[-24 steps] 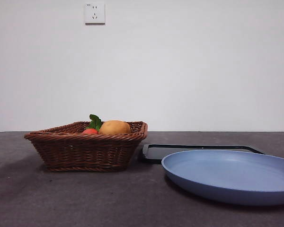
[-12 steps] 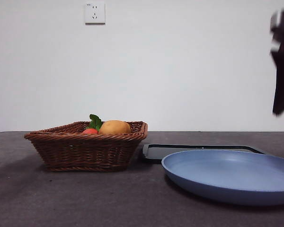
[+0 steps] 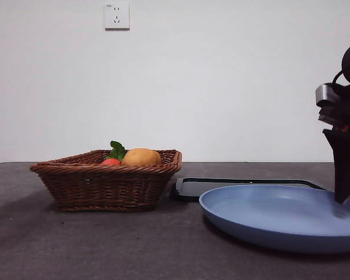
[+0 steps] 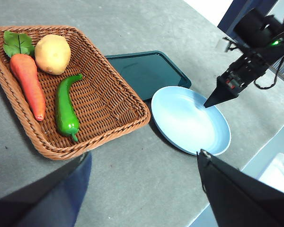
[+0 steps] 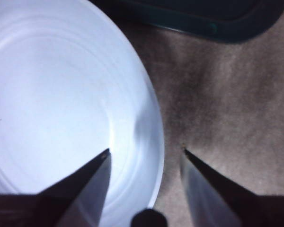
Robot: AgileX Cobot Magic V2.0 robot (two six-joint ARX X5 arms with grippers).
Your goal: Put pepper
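Since half a second ago the right pincer (image 3: 342,195) has dropped from the top corner of the front view down to the blue plate's (image 3: 268,224) outer rim, and a second ago it was out of that view altogether. Its jaws are spread apart and grip nothing; in the right wrist view (image 5: 144,151) one tip hangs over the plate (image 5: 61,94) and the other over the bare grey surface (image 5: 227,94), with the rim running between them.

The left pincer (image 4: 142,161) waits high up, well apart from the work, its jaws released wide and empty.

Just beyond the right pincer, past the plate, lies a dark tray (image 4: 146,71), flat on the surface (image 3: 105,245) and touching or nearly touching the plate's far edge. Farther off, on the side away from the pincer, stands the brown wicker basket (image 4: 118,101). The pepper (image 4: 66,106) lies flat on the basket's floor, well apart from both pincers. Its long axis runs roughly parallel to the carrot (image 4: 27,85) beside it, curved tip toward the potato (image 4: 52,53) and stem end toward the basket's near wall. From the front view the pepper is hidden behind the basket wall (image 3: 105,186).

On the wall behind, a white socket (image 3: 116,16) carries a small mark too fine to read; no other writing shows.
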